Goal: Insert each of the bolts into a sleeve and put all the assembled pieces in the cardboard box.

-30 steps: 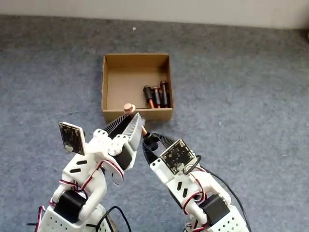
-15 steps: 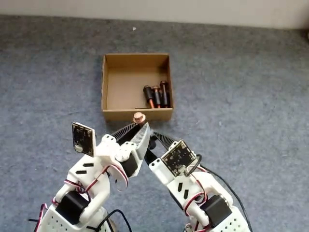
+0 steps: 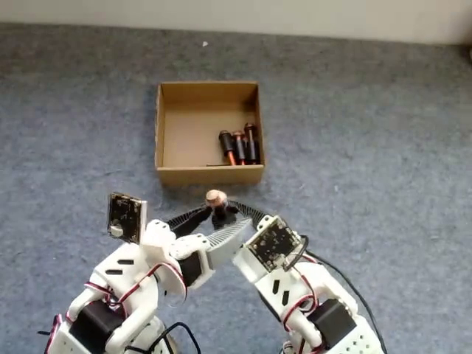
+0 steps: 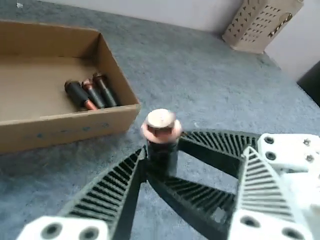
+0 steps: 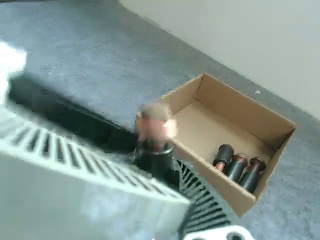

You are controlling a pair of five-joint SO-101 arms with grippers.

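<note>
High view first: why do both arms meet just in front of the cardboard box?

They share one piece. The copper-headed bolt stands upright in the black sleeve, head uppermost. It is held above the grey carpet, just short of the box's near wall and towards its right half.

Who has hold of it?

The right gripper, as I read it: its two black fingers close on the sleeve from either side. The left gripper is spread wide. Its black finger lies against the sleeve and its pale finger is well apart, so it grips nothing.

Why upright?

Probably so the bolt settles in by its own weight. The head seems to rest on the sleeve's top, so the joining looks done.

And the box?

Three assembled pieces lie side by side in its near right corner, against the right wall. This one, I judge, needs lifting over the near wall to land beside them.
</note>
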